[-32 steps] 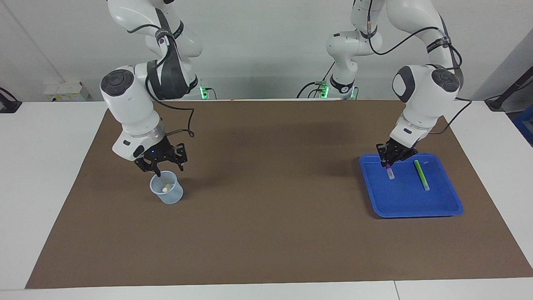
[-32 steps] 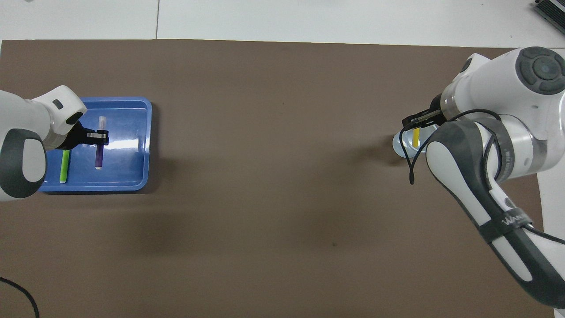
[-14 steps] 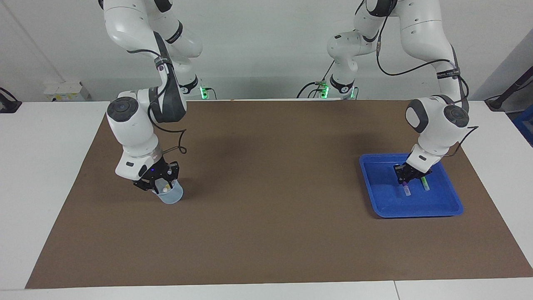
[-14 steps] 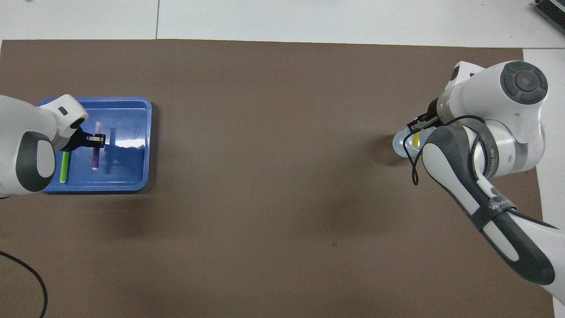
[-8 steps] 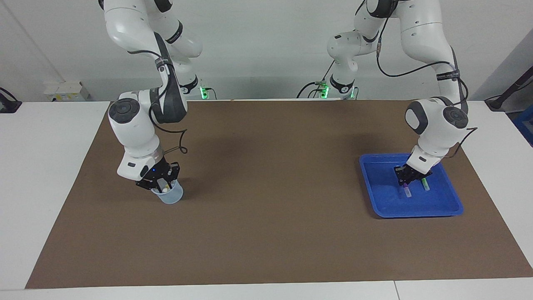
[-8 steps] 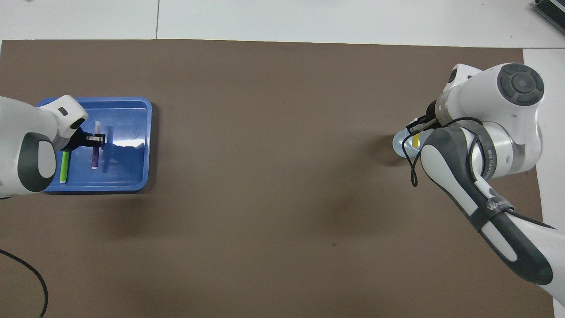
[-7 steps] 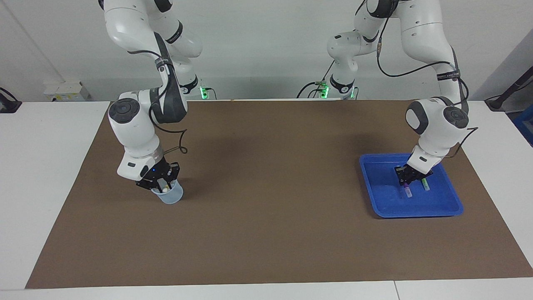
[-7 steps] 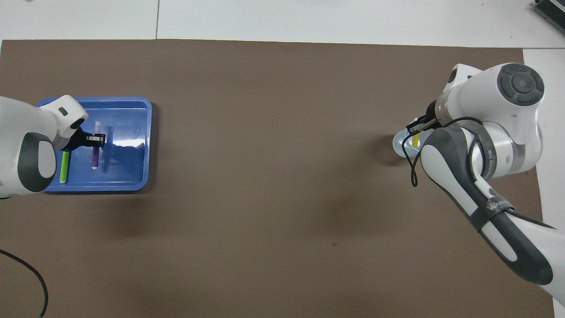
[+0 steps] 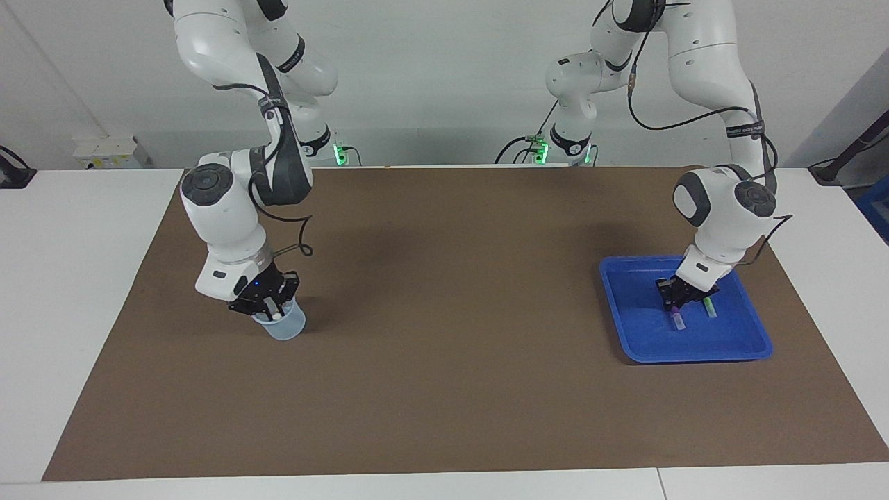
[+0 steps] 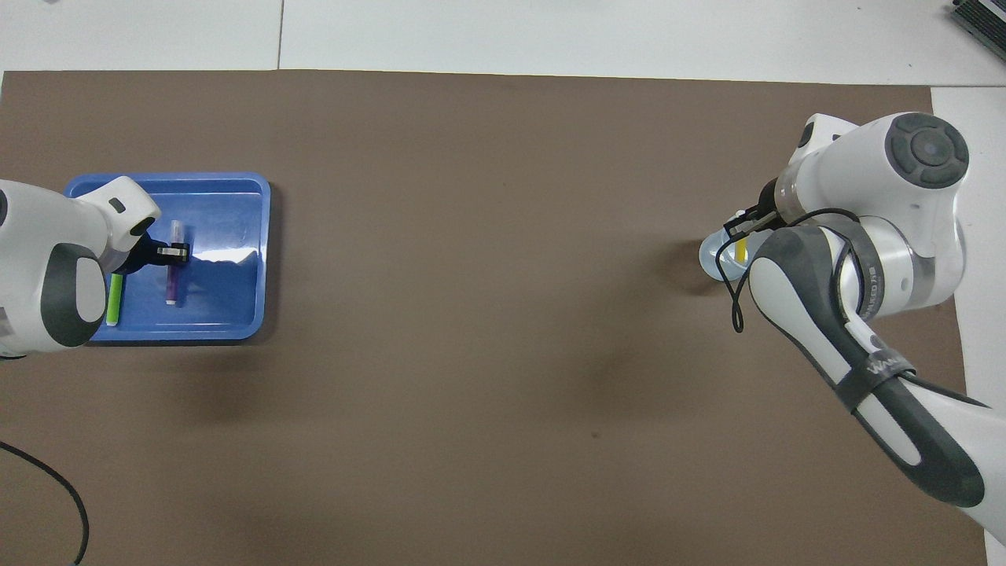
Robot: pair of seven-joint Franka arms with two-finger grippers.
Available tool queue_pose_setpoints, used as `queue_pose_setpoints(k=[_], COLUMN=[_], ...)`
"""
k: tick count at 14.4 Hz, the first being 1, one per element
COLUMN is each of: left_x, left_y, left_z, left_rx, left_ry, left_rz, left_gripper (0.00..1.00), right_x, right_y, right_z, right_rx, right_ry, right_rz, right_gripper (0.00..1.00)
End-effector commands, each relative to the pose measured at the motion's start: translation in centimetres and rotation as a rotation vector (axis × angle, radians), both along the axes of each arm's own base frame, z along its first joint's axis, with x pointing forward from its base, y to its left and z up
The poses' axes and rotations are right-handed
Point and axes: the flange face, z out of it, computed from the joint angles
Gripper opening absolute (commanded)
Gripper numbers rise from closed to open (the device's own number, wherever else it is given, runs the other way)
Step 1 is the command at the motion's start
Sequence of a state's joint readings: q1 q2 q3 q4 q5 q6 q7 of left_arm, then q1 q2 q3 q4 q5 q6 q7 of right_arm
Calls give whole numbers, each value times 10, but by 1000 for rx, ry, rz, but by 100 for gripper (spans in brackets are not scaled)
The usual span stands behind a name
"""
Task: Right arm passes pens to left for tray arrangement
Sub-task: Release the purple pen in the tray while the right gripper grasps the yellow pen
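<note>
The blue tray [image 9: 736, 347] lies at the left arm's end of the table and also shows in the overhead view [image 10: 232, 236]. The green pen [image 9: 709, 305] lies in it, seen from above too [image 10: 114, 299]. My left gripper [image 9: 676, 300] is low in the tray, shut on the purple pen [image 9: 676, 319] [image 10: 171, 277], which lies beside the green pen. My right gripper [image 9: 272, 307], with the blue wrist light, is down in the pale cup [image 9: 287, 328] around the yellow pen [image 10: 740, 250], whose pale end [image 9: 276, 316] shows at the rim.
A brown mat [image 9: 444, 333] covers the table between the cup and the tray. White table edges border the mat. A black cable [image 10: 47, 479] lies at the mat's corner near the left arm's base.
The right gripper has come down from above the cup into it. The left gripper has lowered the purple pen into the tray, beside the green pen, with a small shift in the last half second.
</note>
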State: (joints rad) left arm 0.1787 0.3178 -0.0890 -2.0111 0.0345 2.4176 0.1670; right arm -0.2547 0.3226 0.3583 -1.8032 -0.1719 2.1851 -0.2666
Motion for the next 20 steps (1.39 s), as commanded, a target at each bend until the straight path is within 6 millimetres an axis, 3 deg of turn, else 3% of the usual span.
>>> queue_pose_setpoints(k=[1, 3, 4, 5, 6, 10, 11, 16, 20], left_x=[-5, -6, -6, -6, -6, -5, -5, -3, -4], left_y=[4, 11, 12, 13, 13, 14, 15, 13, 13], left_z=[-4, -4, -4, -3, -4, -1, -1, 6, 6], left_rx=[16, 15, 15, 15, 14, 13, 13, 14, 13], left_ry=[-24, -22, -24, -25, -24, -16, -16, -9, -7], left_rz=[-15, -2, 1, 2, 6, 15, 15, 14, 14], left_gripper=[0, 18, 34, 57, 71, 89, 98, 99, 99], right_x=[-2, -1, -1, 0, 1, 0, -3, -19, -26], right_y=[-5, -6, -6, -4, 0, 6, 8, 31, 47], right_z=[2, 9, 16, 23, 33, 62, 70, 132, 161], right_rx=[-15, -19, -20, -23, -24, -30, -36, -61, -63], right_ry=[-6, -3, -6, -8, -12, -46, -46, -27, 11], right_rz=[19, 16, 15, 16, 19, 26, 27, 53, 67], right_gripper=[0, 0, 0, 0, 0, 0, 0, 0, 0])
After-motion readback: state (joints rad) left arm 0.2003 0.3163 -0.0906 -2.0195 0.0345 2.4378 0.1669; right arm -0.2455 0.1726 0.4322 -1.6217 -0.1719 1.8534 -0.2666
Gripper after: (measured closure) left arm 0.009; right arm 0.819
